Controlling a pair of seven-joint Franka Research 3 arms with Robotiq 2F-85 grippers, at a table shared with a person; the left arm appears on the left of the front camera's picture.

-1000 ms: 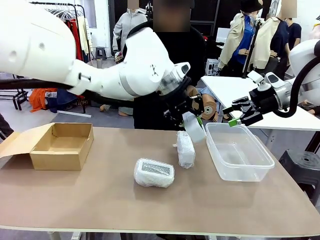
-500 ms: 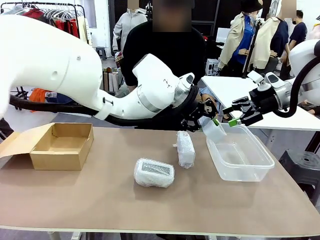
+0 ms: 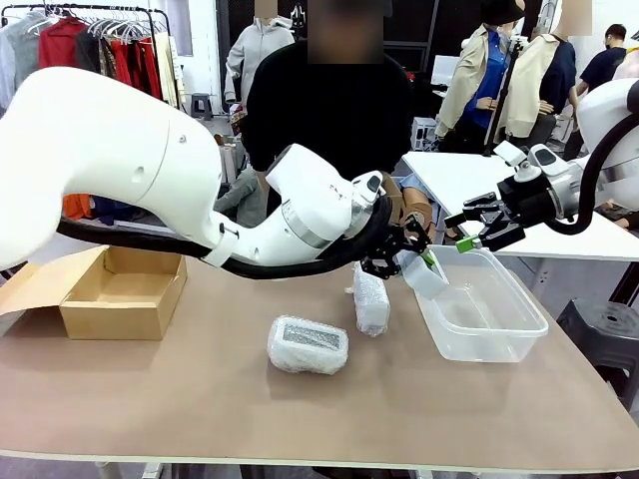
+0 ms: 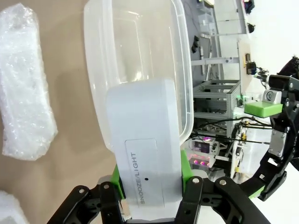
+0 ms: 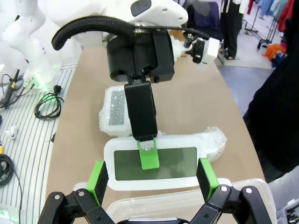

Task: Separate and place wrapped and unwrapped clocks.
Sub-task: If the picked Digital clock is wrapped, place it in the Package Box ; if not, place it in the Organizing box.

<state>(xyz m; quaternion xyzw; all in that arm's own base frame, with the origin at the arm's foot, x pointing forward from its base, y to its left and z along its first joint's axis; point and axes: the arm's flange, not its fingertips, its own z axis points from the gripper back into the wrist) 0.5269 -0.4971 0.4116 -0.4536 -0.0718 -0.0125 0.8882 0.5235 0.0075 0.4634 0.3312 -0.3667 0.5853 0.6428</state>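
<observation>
Bare white clock (image 3: 423, 271) tilted over tub (image 3: 489, 354) rim; grey-faced bundle (image 3: 308, 344), plain bundle (image 3: 370, 297) on table (image 3: 200, 399).

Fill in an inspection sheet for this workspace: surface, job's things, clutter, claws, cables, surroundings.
Surface: brown table with open cardboard box and clear tub.
Job's things: bare white clock held over the tub's rim; grey-faced wrapped clock and plain wrapped clock lie on the table.
Clutter: nothing seen.
Claws: left claw shut on the bare white clock; right claw open, empty.
Cables: black hose along the left arm.
Surroundings: person in black opposite; clothes rack behind.
</observation>
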